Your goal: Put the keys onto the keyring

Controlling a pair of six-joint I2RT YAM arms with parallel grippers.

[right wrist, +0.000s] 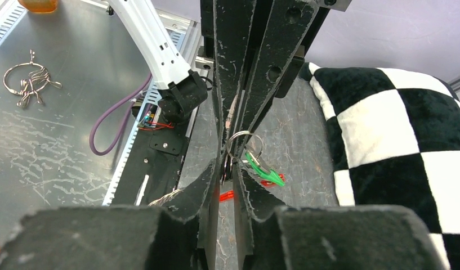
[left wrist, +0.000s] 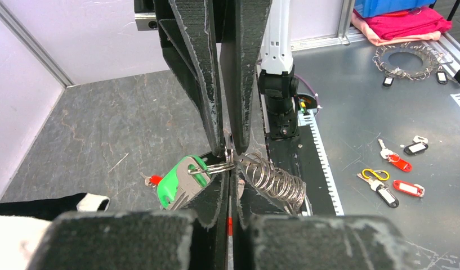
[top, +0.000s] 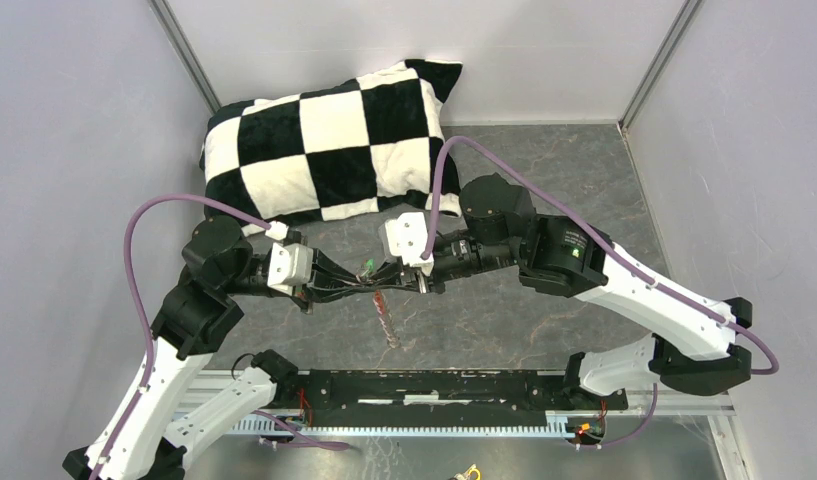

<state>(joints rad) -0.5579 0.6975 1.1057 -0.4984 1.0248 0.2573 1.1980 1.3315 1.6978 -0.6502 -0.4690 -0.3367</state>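
Two pairs of scuffed matte-black jaws nose to nose over a grey, stone-look table point(top: 544, 330). Left gripper point(left wrist: 230, 173) pinched all the way closed on the keyring point(left wrist: 216, 167), right on its thin silvery wire loop point(right wrist: 241, 147). Right gripper point(right wrist: 226, 169) showing only a narrow slit, tips at that same loop; no way to tell about a real grip there.

Keyring up off the table, mid-workspace, between both sets of jaws. Two textures on it: smooth round wire loop, and a long shiny coil point(left wrist: 275, 181) like a tight spring trailing down from the jaws. No telling about contact between coil and table.

Key count: one green-headed key point(left wrist: 179, 183) for sure, glossy plastic head on a flat metal blade, threaded on the loop and tilted downward. Then one tiny red blob with a metal stub, probably the red-headed key point(left wrist: 154, 180), just past the green one; can't say on the loop or off.

Coil only clear from the left wrist, plus some spare key tags point(left wrist: 409, 188), red and black, on bare sheet metal off to the side. Loop's full round outline only from the right wrist. Coil's whole length from the top, along with one plush black-and-white checkered pillow point(top: 329, 120) at the far end of the table, the pillow clear from the right wrist too.
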